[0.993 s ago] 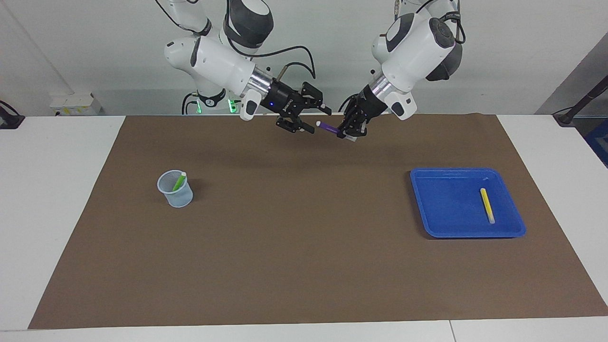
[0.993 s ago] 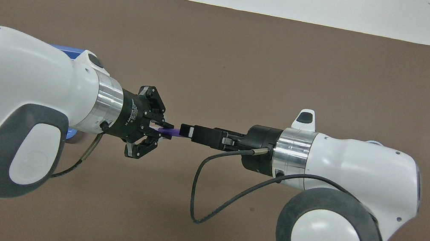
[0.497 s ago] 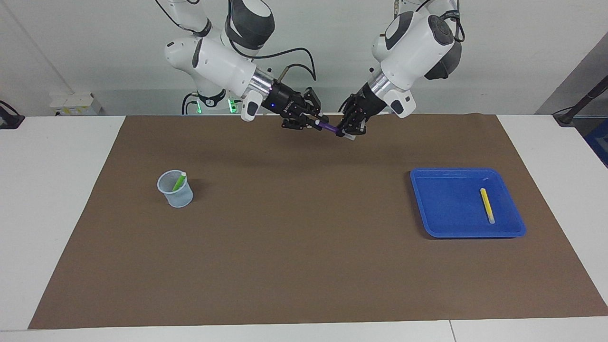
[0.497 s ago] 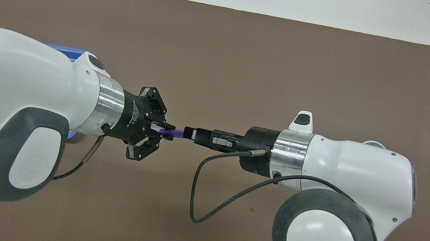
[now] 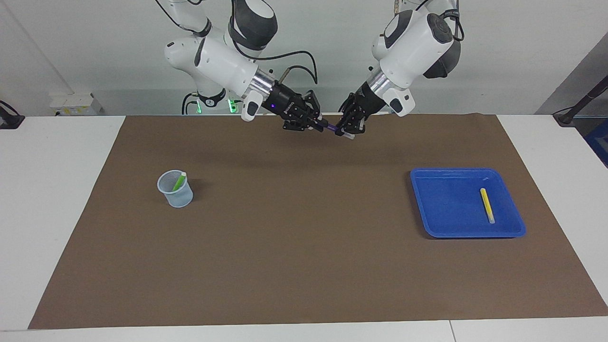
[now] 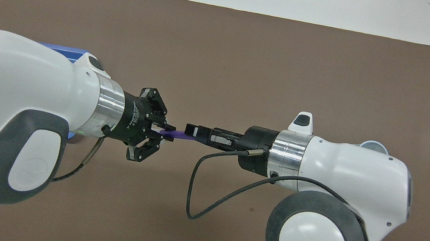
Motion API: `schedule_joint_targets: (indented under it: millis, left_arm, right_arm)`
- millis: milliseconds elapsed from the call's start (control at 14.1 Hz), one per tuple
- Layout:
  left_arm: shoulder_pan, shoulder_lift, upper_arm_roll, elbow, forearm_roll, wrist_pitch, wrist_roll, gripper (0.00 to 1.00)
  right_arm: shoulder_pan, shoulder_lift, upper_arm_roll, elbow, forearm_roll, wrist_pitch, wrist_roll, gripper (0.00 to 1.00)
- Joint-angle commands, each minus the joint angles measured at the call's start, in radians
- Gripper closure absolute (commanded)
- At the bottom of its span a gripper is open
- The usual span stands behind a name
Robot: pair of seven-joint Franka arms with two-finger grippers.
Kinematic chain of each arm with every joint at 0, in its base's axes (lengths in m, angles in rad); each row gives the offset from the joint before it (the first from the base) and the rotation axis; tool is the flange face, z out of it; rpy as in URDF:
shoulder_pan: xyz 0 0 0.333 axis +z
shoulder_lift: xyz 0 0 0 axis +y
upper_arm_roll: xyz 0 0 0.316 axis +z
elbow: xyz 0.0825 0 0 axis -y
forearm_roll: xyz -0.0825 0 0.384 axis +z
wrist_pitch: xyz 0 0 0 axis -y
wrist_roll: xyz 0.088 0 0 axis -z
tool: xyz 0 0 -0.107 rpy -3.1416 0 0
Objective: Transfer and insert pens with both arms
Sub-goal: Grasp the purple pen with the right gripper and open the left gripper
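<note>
Purple pen (image 5: 331, 127) clamped between left gripper (image 5: 345, 130), right gripper (image 5: 317, 125).

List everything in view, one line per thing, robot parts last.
Slim purple marker pen: one, purple, in the air over the mat near the robots, held at both ends.
Slim lime green marker pen: one, green, standing tilted in the cup.
Slim yellow marker pen: one, yellow, lying in the tray.
Pale blue mesh cup: one, toward the right arm's end.
Blue plastic tray: one, toward the left arm's end.
Brown mat: one, covering the white table.
Left gripper: black, jaws shut on the purple pen.
Right gripper: black, jaws shut on the same pen.
</note>
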State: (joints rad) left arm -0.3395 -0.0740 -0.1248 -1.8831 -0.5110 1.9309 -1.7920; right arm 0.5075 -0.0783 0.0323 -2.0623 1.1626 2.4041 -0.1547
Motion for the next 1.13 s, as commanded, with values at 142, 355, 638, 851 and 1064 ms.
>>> schedule_joint_targets:
  millis: [142,355,638,851,1064]
  left_arm:
    - [-0.024,-0.026,0.01,-0.034,-0.017,0.025,-0.047,1.0]
    - [-0.024,-0.026,0.01,-0.033,-0.012,0.022,-0.032,1.0]
    - [-0.024,-0.026,0.01,-0.028,-0.003,0.014,-0.047,0.0]
    - [-0.009,-0.026,0.014,-0.025,-0.003,0.011,-0.043,0.0]
    - [0.108,-0.026,0.02,-0.024,0.0,0.022,-0.036,0.0]
  right_arm:
    - [0.006,-0.003,0.006,0.005,0.019,-0.017,0.007,1.0]
    - [-0.001,-0.001,0.005,0.008,0.003,-0.023,0.012,1.0]
    - [-0.006,0.0,0.003,0.016,-0.055,-0.036,0.047,1.0]
    - [-0.047,-0.001,0.0,0.027,-0.142,-0.104,0.073,1.0]
    - [-0.121,-0.008,0.0,0.051,-0.308,-0.224,0.075,1.0]
